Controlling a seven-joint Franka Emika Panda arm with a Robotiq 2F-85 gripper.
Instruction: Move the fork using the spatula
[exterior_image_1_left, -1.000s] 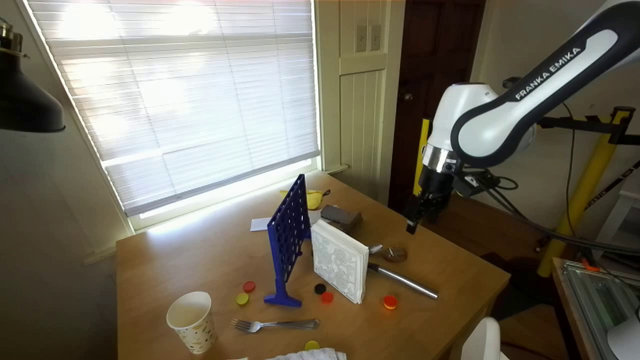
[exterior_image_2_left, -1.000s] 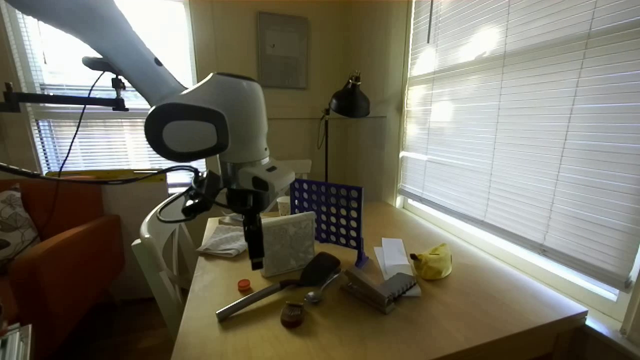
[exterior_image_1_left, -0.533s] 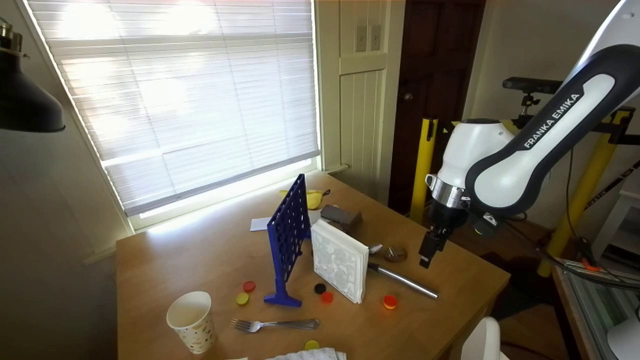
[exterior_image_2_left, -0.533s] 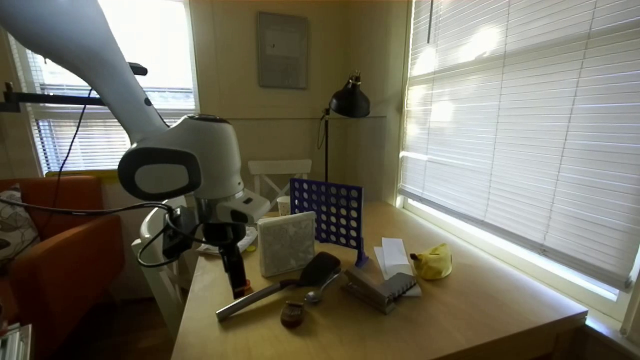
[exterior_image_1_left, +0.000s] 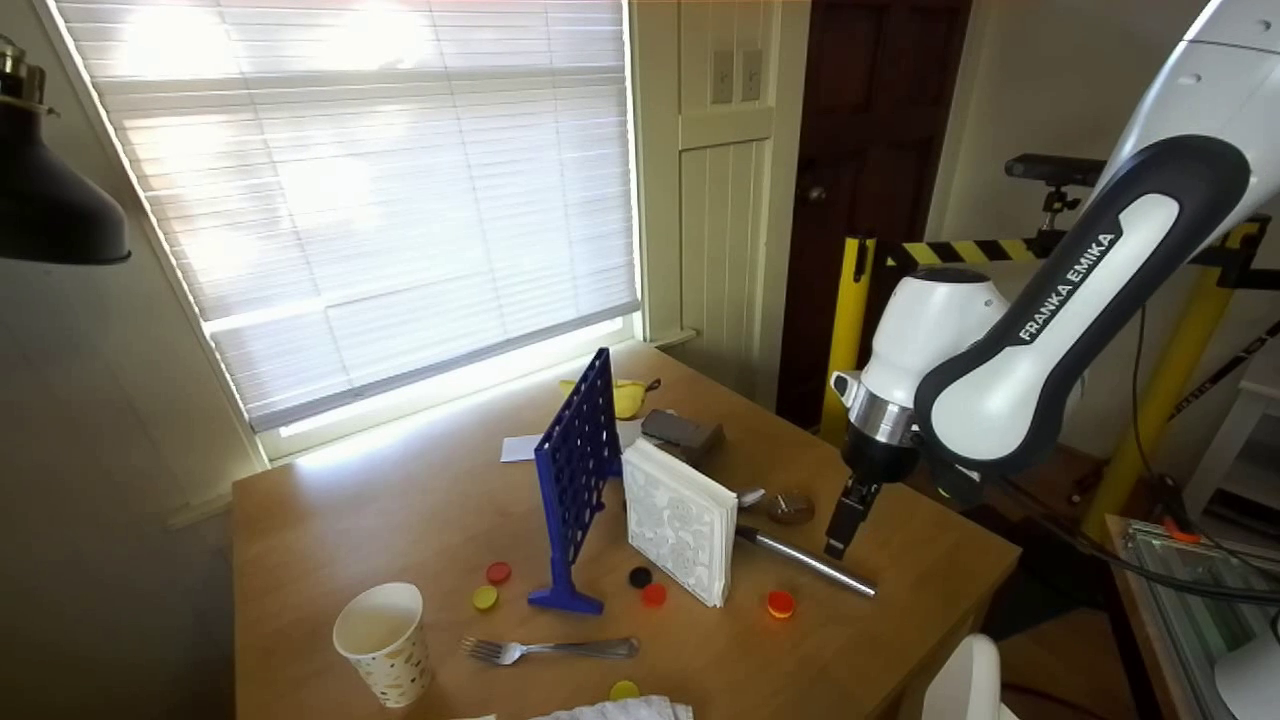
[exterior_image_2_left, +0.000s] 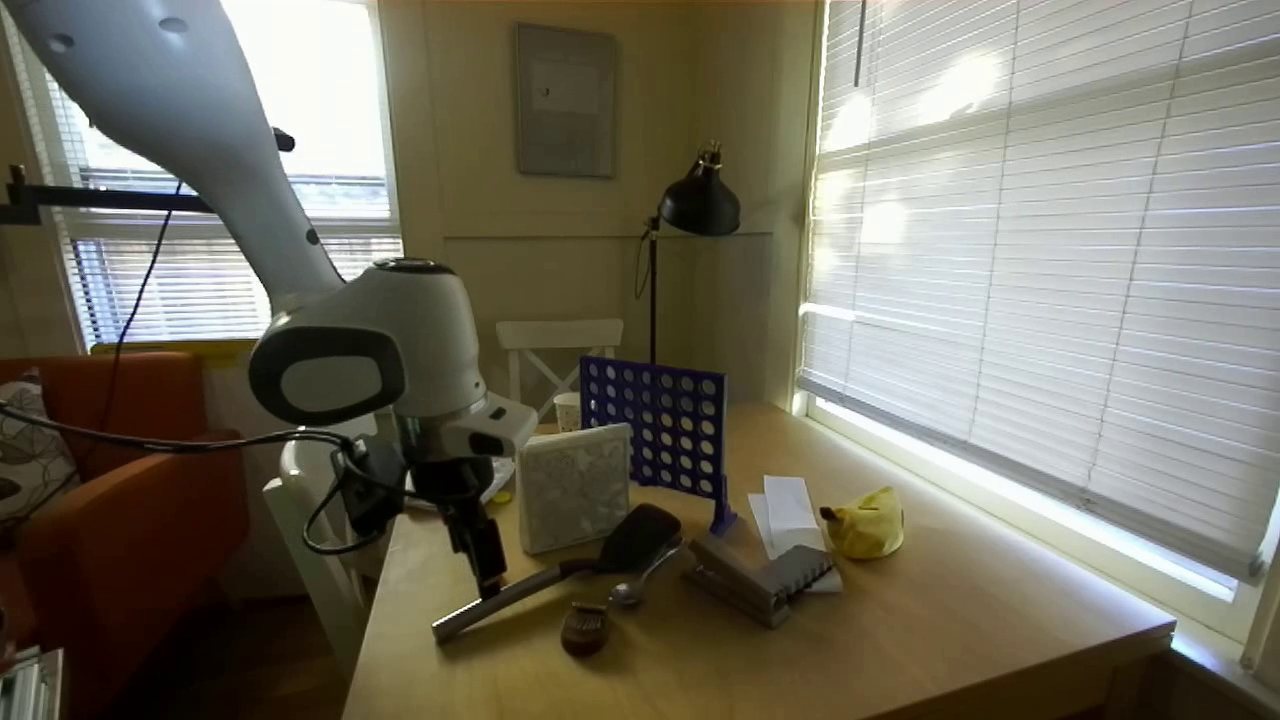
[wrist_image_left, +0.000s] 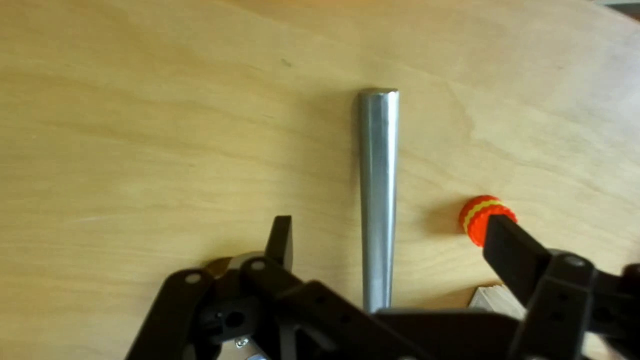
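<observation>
Hanging low over the desk, the claw has its fingers well apart, and running between them in the wrist view, touching neither, is the silvery handle of the spatula! Those tips are not down level with it yet, but still above it. The spatula lies on the desk, dark head near the upright patterned block, the spoon just beside that head. Near the handle, one finger partly hides a red-and-yellow stack of discs in the wrist view. And the fork? Flat on the desk in an exterior view, well apart from the claw, tines towards the paper cup, near the foot of the blue grid!
</observation>
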